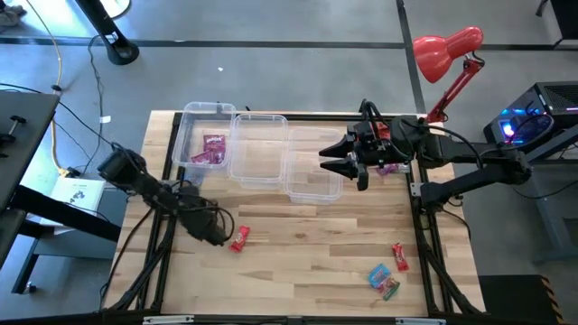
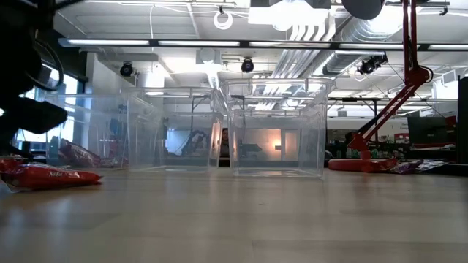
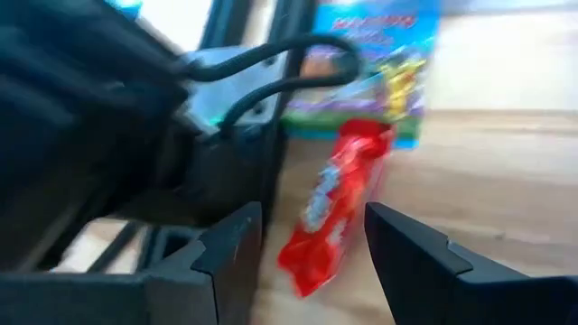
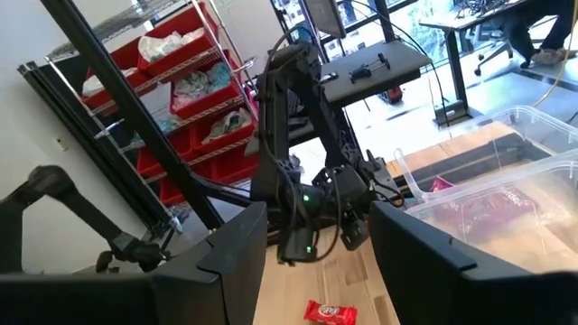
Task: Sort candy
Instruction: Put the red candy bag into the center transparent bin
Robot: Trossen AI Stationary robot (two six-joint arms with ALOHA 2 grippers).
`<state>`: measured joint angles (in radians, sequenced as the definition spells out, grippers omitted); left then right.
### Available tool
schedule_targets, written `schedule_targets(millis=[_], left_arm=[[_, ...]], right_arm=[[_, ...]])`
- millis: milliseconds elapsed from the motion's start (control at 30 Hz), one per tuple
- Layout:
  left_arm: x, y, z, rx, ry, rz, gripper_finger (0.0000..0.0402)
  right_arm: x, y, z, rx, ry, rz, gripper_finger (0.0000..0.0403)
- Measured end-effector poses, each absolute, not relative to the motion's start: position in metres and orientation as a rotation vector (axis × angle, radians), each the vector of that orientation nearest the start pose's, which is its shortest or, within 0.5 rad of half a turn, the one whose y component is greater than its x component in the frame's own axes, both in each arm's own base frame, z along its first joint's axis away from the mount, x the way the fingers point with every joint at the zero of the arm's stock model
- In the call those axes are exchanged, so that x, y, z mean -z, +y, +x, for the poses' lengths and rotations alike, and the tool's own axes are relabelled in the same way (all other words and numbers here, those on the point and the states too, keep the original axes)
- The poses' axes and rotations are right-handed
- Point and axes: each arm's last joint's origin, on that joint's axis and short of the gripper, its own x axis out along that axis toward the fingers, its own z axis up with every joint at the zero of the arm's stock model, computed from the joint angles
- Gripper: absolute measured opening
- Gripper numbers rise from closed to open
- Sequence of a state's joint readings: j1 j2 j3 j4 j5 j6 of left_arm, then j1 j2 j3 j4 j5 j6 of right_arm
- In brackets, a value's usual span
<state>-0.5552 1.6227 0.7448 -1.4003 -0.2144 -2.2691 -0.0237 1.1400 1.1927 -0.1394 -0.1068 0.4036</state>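
Red candy (image 3: 336, 206) lies right before my left end effector (image 3: 307, 257), near the tabletop's front-left edge. I should go down slowly and pinch its middle. Both fingers are spread, holding nothing. My right end effector (image 1: 348, 159) waits spread above the right bin (image 1: 313, 181), empty.

From the high view I get even, cool daylight on the wooden table (image 1: 307, 239), with only soft shadows under both arms. My low view looks into bright ceiling lights (image 2: 292, 14), so the clear bins (image 2: 274, 128) show glare and the near tabletop is soft. My left wrist view is heavily motion-blurred; the red candy (image 3: 334, 203) smears. My right wrist view is sharper, with blown-out windows far off.
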Motion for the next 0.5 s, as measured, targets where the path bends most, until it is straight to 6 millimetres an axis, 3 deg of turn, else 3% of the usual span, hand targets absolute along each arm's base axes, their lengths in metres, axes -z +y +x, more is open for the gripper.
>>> schedule_targets(millis=[333,500], left_arm=[[-0.119,-0.083,0.160,-1.889,1.000,-0.426,0.0190],[-0.092,-0.085,0.168,-1.779,0.936,-0.504,0.0190]], right_arm=[[-0.408,-0.005,0.247,-0.053,0.102,0.461,0.0190],[-0.408,-0.005,0.247,-0.052,0.103,0.488,0.0190]])
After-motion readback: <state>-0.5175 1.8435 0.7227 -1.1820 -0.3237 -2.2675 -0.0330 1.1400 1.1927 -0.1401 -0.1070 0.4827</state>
